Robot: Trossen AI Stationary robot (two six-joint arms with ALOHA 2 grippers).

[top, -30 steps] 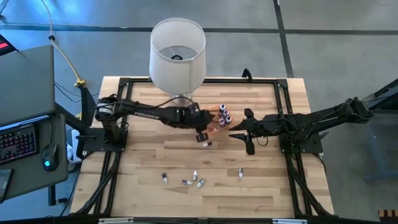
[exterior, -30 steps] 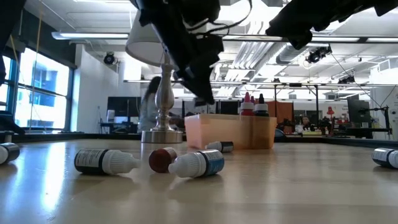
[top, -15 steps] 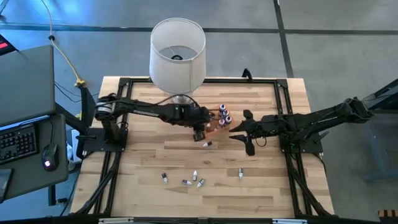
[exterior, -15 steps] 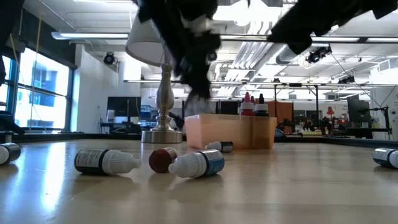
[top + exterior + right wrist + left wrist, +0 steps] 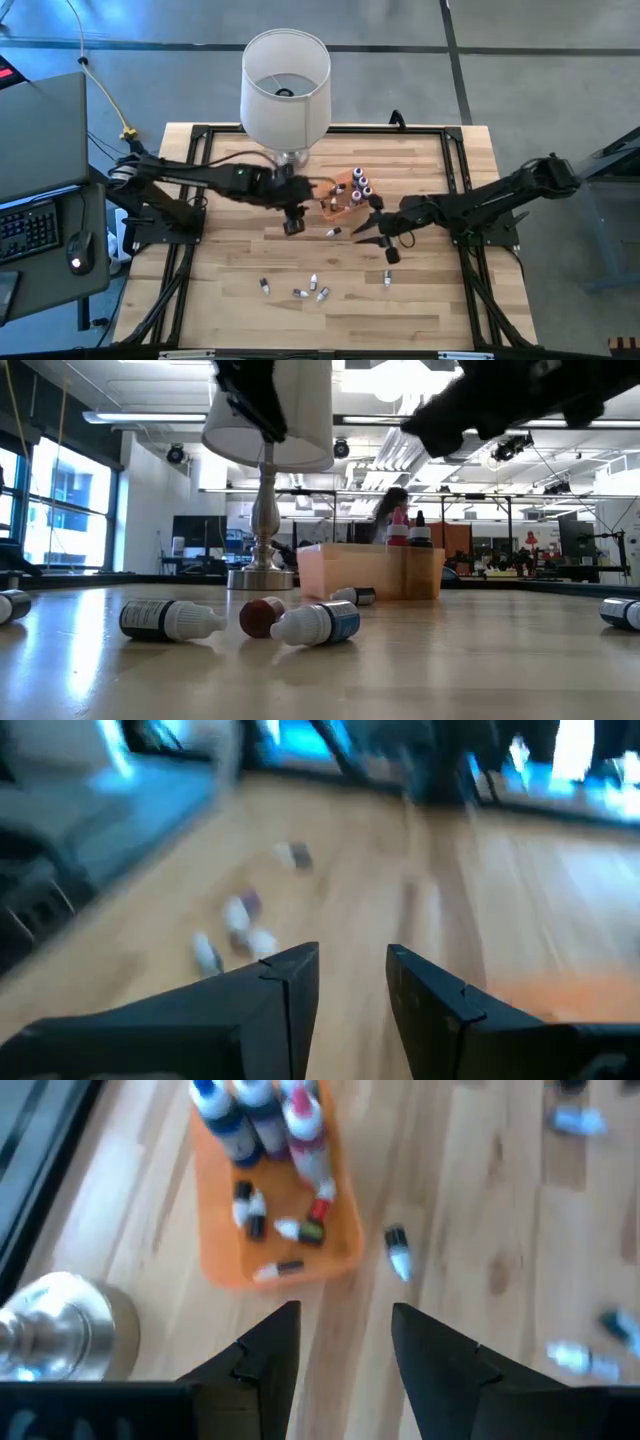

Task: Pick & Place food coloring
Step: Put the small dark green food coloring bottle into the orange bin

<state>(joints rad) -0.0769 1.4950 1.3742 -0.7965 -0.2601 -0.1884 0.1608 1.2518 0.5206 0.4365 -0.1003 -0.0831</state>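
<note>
The food coloring bottles are small droppers with pale pointed caps. A few stand in the orange tray (image 5: 343,196) at its far right corner (image 5: 359,184), and others lie in the tray (image 5: 275,1230). One lies on the table just near the tray (image 5: 334,232), and several lie near the table's near edge (image 5: 310,289). My left gripper (image 5: 293,224) hovers open to the left of the tray, nothing between its fingers (image 5: 345,1312). My right gripper (image 5: 371,236) hovers open to the right of the lone bottle (image 5: 352,955).
A lamp with a big white shade (image 5: 285,72) stands on a metal base (image 5: 58,1326) just beyond the tray's left end. Black frame rails (image 5: 190,180) run along the table's sides. Bare wood (image 5: 440,290) lies between the tray and the near bottles.
My left gripper has drawn back from the tray's near edge toward the table's left. My right gripper has moved left and toward the near edge, closer to the lone bottle. No bottle has visibly moved.
</note>
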